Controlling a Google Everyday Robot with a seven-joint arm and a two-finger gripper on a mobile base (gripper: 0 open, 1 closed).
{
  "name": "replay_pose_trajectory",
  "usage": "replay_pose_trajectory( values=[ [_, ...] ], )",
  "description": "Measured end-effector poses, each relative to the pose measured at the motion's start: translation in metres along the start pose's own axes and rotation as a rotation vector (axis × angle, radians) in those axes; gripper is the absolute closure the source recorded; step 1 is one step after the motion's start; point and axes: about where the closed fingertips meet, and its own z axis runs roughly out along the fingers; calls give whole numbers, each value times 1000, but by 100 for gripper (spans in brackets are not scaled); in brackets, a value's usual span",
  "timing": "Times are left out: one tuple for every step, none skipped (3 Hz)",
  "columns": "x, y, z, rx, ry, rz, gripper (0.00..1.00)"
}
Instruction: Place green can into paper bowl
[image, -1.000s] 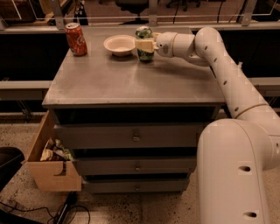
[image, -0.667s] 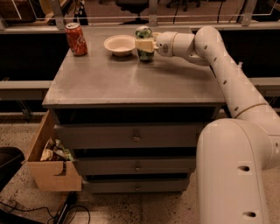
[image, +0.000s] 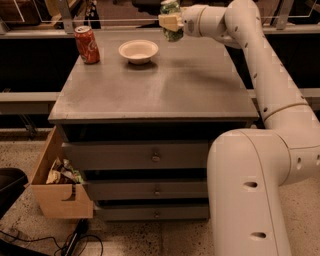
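Currently: carry step; gripper (image: 170, 22) fingers clamped on green can (image: 173, 34), above worktop's (image: 165, 90) far edge.
Next: travel along that edge over paper bowl (image: 138, 50), lower, release.

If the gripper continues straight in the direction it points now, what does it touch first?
Probably nothing: the gripper, holding the mottled green drink can in the air, points left in the picture, above the off-white paper bowl and red soda can. Depth is unclear.
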Motion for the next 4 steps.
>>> replay_pose_trajectory(
  values=[
    [-27, -13, 3, 68, -22, -8, 100],
    [-28, -15, 15, 85, -39, 16, 100],
    [-25, -9, 32, 93, -72, 46, 100],
    [-21, 0, 45, 106, -101, 65, 100]
  ],
)
